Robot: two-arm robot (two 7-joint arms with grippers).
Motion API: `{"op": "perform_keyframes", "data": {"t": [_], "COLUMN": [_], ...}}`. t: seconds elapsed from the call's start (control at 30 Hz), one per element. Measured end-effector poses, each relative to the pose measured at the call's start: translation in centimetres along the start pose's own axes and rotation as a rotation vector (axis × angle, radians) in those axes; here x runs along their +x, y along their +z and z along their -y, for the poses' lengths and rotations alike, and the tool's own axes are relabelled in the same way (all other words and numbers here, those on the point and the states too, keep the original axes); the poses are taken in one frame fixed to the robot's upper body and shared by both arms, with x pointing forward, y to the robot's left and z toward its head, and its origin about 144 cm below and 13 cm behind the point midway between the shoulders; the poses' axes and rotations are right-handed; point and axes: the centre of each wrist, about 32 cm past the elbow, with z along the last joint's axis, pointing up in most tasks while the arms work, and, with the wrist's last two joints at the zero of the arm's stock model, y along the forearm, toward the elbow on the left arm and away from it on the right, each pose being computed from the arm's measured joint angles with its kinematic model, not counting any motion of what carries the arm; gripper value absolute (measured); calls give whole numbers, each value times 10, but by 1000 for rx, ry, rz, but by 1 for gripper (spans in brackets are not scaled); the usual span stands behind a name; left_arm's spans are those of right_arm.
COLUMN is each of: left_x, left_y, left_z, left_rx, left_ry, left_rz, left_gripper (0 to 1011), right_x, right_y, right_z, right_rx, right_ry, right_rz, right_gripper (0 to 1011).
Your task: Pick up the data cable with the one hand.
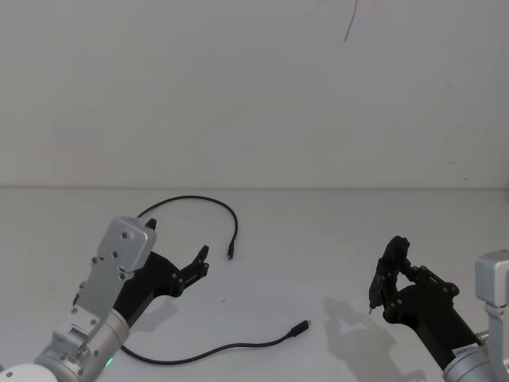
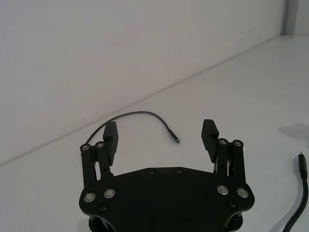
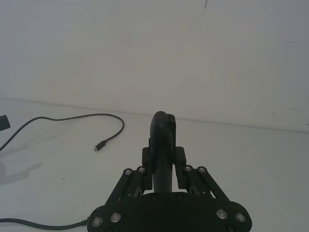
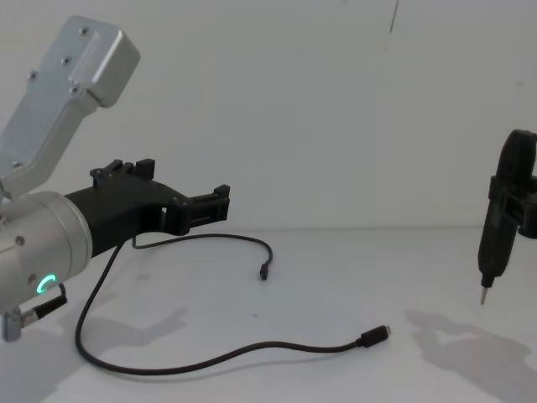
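Slack data cable (image 1: 191, 198) is seen looped at lower centre-left of head view: light, limp, thin, best pinched mid-run. L gripper (image 1: 179, 239) is held wide open & empty within the loop. R gripper (image 1: 394, 274) is clamped on pen tool (image 4: 499, 227), lower right.

The cable (image 1: 191, 199) is a thin, matt black cord that looks rubbery, and its near plug (image 1: 300, 327) ends in bright metal. The left gripper (image 2: 159, 130) is matt black with shiny steel screws (image 2: 90, 197), and its fingers (image 2: 209, 133) carry ribbed pads. The left arm (image 4: 71, 75) has a satin silver metal casing. The right gripper (image 3: 163, 159) is equally matt black and holds a smooth black pen tool (image 4: 499, 227) tipped with metal. The surface (image 1: 318, 239) is smooth, matt white.
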Motion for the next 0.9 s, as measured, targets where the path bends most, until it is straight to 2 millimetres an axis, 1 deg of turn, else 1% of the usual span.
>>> {"op": "perform_keyframes", "data": {"t": [0.9], "left_x": [0], "left_y": [0], "left_z": [0], "left_rx": [-1], "left_ry": [0], "left_rz": [0], "left_gripper": [1001], "right_x": [0], "right_y": [0], "right_z": [0], "right_rx": [0], "right_ry": [0], "right_rz": [0], "right_gripper": [269]}}
